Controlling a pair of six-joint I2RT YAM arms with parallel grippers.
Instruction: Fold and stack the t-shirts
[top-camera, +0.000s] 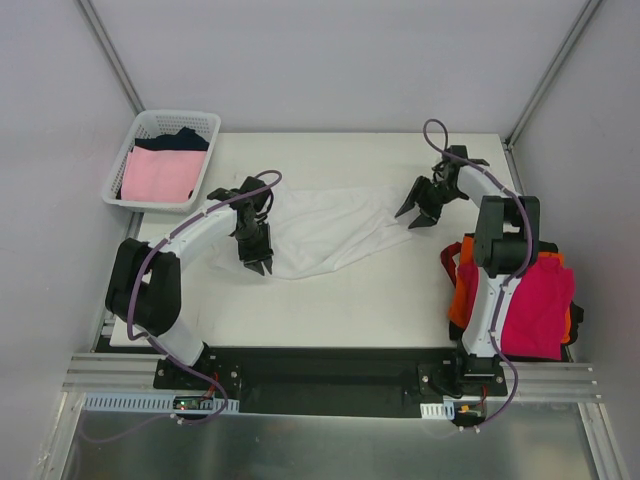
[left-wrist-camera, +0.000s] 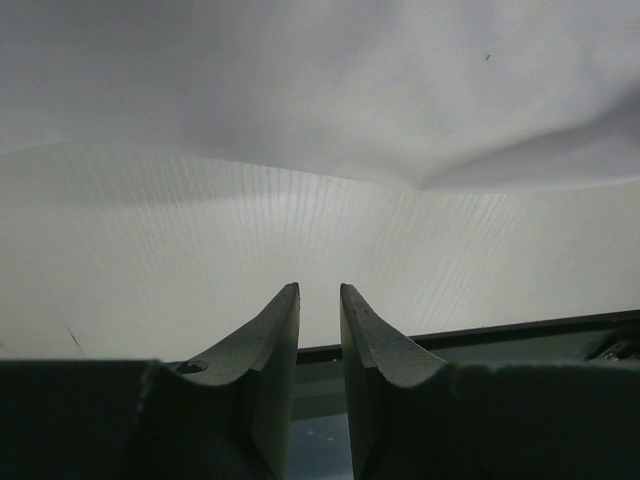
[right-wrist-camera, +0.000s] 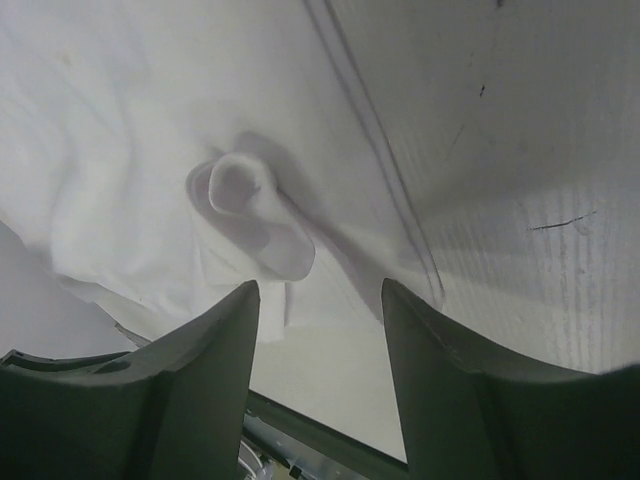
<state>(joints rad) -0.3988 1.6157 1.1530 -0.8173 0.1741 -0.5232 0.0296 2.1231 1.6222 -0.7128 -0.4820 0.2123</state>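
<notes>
A white t-shirt (top-camera: 320, 228) lies crumpled across the middle of the table. My left gripper (top-camera: 262, 263) hangs over its near left edge, jaws a narrow gap apart with nothing between them; in the left wrist view the gripper (left-wrist-camera: 319, 288) is over bare table and the white cloth (left-wrist-camera: 300, 80) lies ahead. My right gripper (top-camera: 415, 212) is open and empty at the shirt's right end; in the right wrist view the gripper (right-wrist-camera: 320, 285) faces a curled fold of the cloth (right-wrist-camera: 250, 210). A magenta-red shirt (top-camera: 535, 305) lies on an orange one (top-camera: 460, 300) at the right.
A white lattice basket (top-camera: 130, 150) stands at the table's far left corner, holding a pale pink shirt (top-camera: 160, 175) and a navy one (top-camera: 180, 140). The right arm's base stands against the stacked shirts. White walls enclose the table (top-camera: 380, 300).
</notes>
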